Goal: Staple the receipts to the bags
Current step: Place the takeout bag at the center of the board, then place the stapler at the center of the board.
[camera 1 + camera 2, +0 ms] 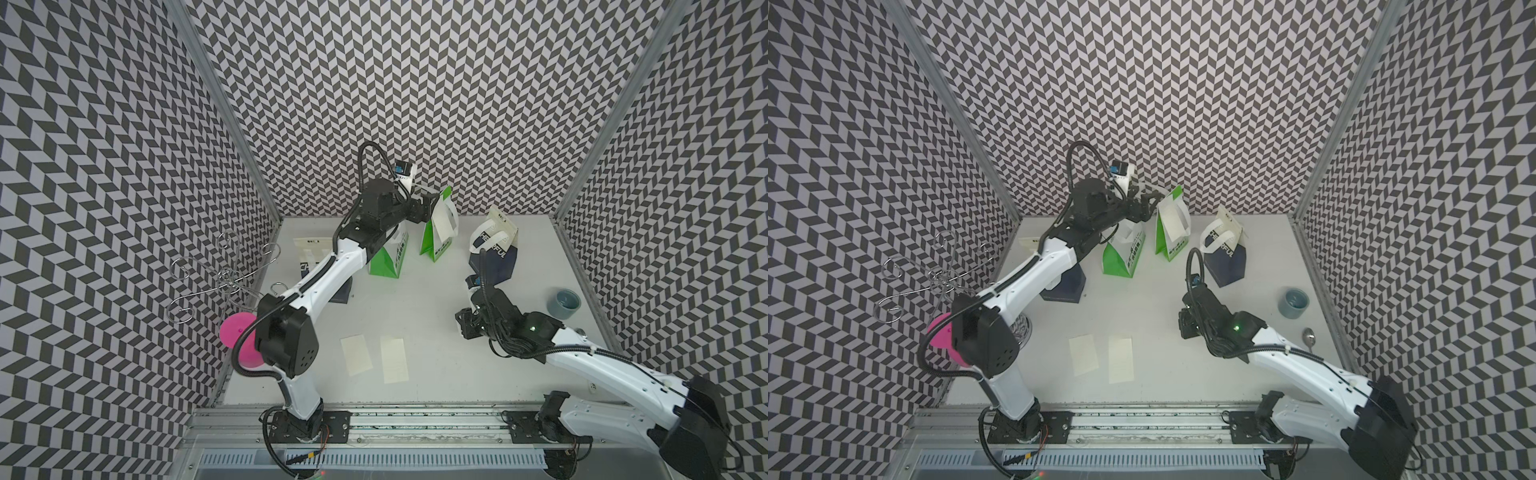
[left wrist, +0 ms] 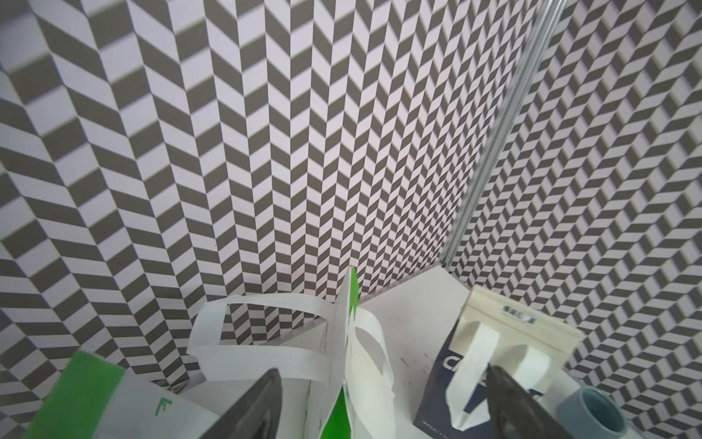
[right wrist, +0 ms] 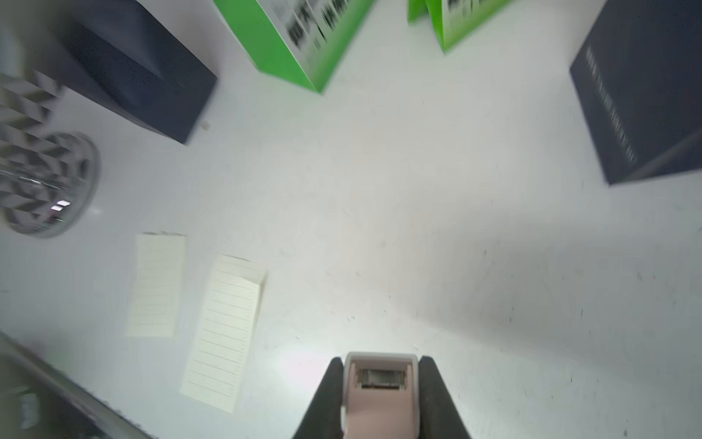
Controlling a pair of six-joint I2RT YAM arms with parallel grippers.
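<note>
The left gripper (image 2: 380,380) has its fingers wide apart at the rear green bag (image 1: 436,247), which has a receipt (image 1: 441,222) on its face. Two loose receipts (image 1: 394,359) lie flat well in front of that bag, their long axes pointing roughly toward it. The right gripper (image 3: 380,365), clamped on the stapler (image 3: 380,403), hangs nearer them.

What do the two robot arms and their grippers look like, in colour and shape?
Both the left arm and the right arm have smooth white shells with black joint housings and black ribbed cables looping outside. The left gripper and right gripper have dark tapered fingers.
</note>
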